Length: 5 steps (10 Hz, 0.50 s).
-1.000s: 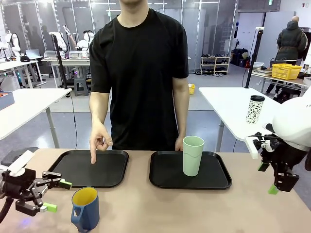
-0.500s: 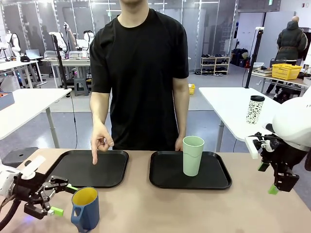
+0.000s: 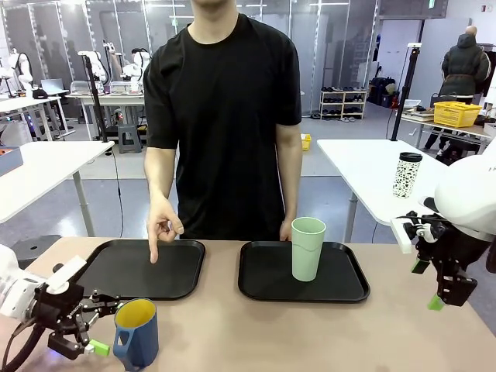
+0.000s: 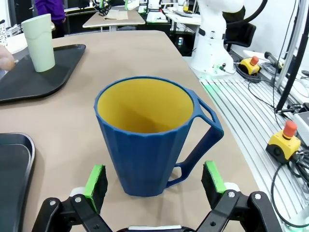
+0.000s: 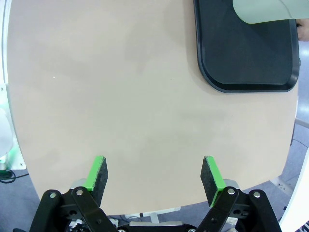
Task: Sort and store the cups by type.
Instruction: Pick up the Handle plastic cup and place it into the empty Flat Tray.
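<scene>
One of two cups looks sorted. The green tumbler (image 3: 308, 248) stands upright on the right tray (image 3: 263, 288), near its middle. The blue mug (image 3: 136, 333) is not stored: it sits upright on the bare table (image 3: 310, 333), just beside the near edge of the left tray (image 3: 128, 271), which has nothing on it.

The person's hand (image 3: 160, 223) points one finger down at the left tray, so my guess is the mug goes there. What's left: grip the mug, lift it, set it on that tray.

The left gripper (image 3: 101, 323) is low at the mug, jaws spread wide. In the left wrist view the mug (image 4: 152, 137) stands between the two green pads (image 4: 95, 186) with a gap on each side, so there is no grip yet. The handle faces the right-hand pad in that view and could get in the way of closing.

The right gripper (image 3: 428, 284) hangs above the table's right end, well apart from both cups, jaws wide and holding nothing.

Hard to make out:
- Can't tell whether the pointing fingertip touches the tray.
- The person's other hand (image 3: 286, 230) is mostly behind the tumbler.
- In the right wrist view the tumbler (image 5: 263, 10) is cut off by the top edge.
- In the front view the mug's bottom runs off the picture's lower edge.
</scene>
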### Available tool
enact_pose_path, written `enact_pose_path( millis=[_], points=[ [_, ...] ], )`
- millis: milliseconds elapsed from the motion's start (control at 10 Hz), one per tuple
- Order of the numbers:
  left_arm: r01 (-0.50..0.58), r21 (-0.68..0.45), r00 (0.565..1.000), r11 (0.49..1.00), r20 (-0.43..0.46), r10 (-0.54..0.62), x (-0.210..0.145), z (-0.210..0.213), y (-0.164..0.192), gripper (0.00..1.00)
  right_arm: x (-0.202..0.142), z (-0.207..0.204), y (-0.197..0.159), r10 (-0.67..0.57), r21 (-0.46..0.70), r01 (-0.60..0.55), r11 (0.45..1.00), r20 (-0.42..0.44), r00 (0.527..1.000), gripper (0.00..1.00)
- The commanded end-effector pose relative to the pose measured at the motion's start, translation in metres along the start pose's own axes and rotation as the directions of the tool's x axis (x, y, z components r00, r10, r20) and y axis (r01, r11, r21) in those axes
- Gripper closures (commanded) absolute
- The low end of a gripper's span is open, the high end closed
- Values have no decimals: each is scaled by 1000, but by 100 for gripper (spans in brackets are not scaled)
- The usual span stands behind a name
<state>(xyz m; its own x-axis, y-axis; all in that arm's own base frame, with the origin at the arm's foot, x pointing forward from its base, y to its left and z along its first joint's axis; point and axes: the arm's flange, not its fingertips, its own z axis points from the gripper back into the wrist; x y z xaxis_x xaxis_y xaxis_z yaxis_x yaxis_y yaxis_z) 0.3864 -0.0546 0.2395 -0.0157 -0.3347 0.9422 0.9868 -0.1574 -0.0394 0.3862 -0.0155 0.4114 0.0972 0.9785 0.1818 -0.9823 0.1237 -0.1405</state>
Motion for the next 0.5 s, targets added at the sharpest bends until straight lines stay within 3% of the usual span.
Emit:
enact_pose_path(
  millis=[0, 400],
  points=[
    [-1, -11, 1000, 1000, 15, 1, -3, -8, 7, 0, 2, -1, 1, -21, -6, 21, 1000, -14, 1000, 3],
    [-1, -42, 999, 999, 48, 3, -8, -27, 11, 0, 2, -1, 1, -21, -6, 21, 1000, -14, 1000, 3]
  ],
)
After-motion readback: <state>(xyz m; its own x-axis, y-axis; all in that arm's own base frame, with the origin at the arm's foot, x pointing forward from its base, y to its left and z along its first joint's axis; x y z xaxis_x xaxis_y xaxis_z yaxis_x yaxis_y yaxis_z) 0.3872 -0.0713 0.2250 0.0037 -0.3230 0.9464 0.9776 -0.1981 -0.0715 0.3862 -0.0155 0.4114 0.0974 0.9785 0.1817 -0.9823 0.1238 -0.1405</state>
